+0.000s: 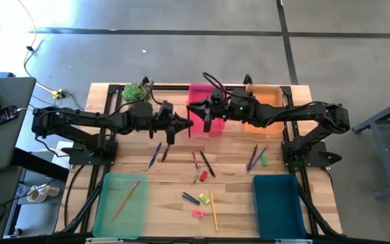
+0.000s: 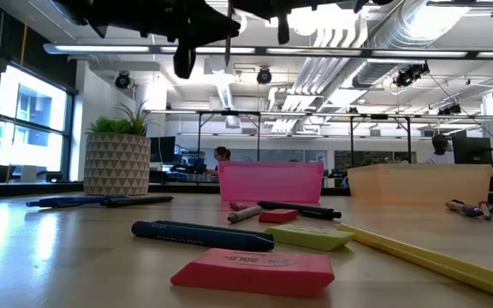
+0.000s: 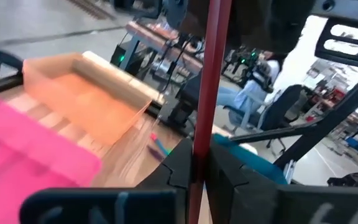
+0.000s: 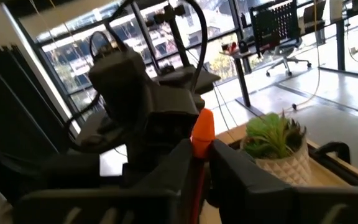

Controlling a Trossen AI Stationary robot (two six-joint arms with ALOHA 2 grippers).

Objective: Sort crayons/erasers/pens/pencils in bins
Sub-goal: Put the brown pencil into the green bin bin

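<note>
High view is showing both arms reaching toward each other above the back of the table, meeting at the left edge of the pink bin (image 1: 206, 119), the landmark here. Left gripper (image 1: 175, 130) is hovering just left of that bin; in the left wrist view its fingers (image 3: 229, 180) are pinching a red pencil (image 3: 209, 93), which is standing upright between them. Right gripper (image 1: 207, 116) is hanging over the pink bin's left edge; in the right wrist view its fingers (image 4: 166, 171) are standing on either side of the same pencil's orange tip (image 4: 202, 132), though whether they are gripping it or letting go cannot be told. An orange bin (image 1: 266, 107) is sitting just right of the pink bin, and a potted plant (image 1: 135, 92) is standing to its left. Well in front of the pink bin, a green bin (image 1: 122, 203) is holding one wood-coloured pencil (image 1: 126, 198), and a teal bin (image 1: 276, 207) is lying to the right of it. Between the pink bin and those two, pens (image 1: 156, 154), crayons (image 1: 196, 161) and more sticks (image 1: 257, 157) are lying scattered on the table (image 1: 181, 179); nearer the front edge are a yellow pencil (image 1: 214, 211) and erasers (image 1: 198, 213). Low view is showing a pink eraser (image 2: 253, 269) lying closest to the camera.
</note>
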